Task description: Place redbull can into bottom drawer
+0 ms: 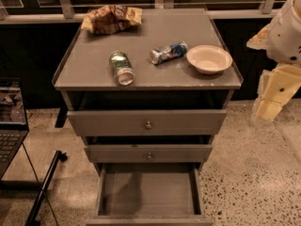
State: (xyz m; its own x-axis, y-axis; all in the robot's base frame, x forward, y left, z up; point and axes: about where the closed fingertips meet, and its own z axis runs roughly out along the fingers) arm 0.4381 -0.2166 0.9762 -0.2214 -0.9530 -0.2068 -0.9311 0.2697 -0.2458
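Observation:
The redbull can (pixel 168 52), slim, blue and silver, lies on its side on the grey cabinet top (pixel 155 29), between a green can and a white bowl. The bottom drawer (pixel 148 192) is pulled out, and its flat grey floor is bare. My gripper (pixel 269 108) hangs at the right edge of the view, off the cabinet's right side, above the level of the top and well apart from the can. It holds nothing that I can see.
A fatter green can (pixel 121 68) lies on its side left of the redbull can. A white bowl (pixel 209 59) stands at the top's right front. A chip bag (pixel 112 18) lies at the back left. Two upper drawers with knobs (pixel 148 125) are slightly out. A laptop (pixel 9 121) and a black stand (pixel 44 187) are on the left.

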